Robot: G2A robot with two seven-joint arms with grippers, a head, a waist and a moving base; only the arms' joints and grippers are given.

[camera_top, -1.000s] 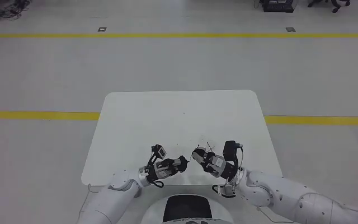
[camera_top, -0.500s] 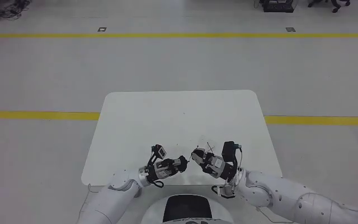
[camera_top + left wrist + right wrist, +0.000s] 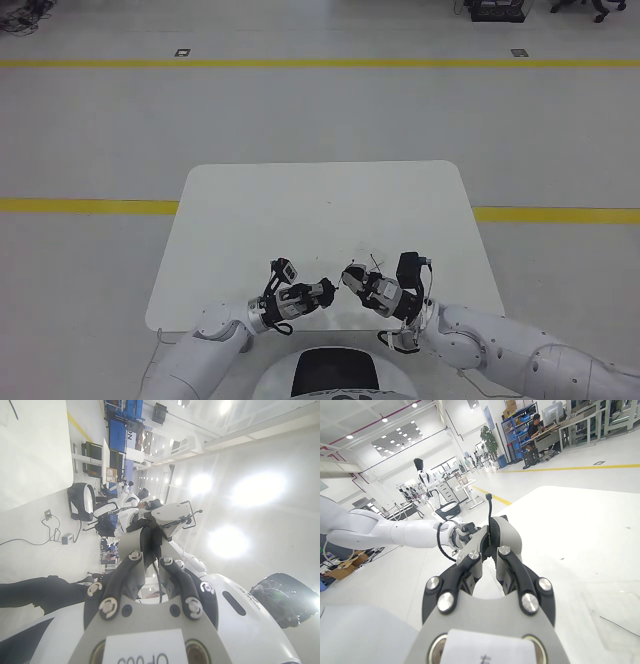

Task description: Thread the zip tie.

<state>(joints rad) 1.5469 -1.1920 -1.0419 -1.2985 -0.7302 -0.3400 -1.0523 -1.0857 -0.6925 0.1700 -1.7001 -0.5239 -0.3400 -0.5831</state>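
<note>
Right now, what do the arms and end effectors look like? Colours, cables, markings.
Both arms, left and right, have glossy white rounded shells. A black cable loops at the left wrist. Each end effector, left and right, has a grey base plate, black linkages with silver pivots, pale grey fingers with black ribbed pads, and a white printed label.

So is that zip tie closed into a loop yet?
Not looped: the zip tie stands straight up from the shut right gripper, its head end free.
</note>
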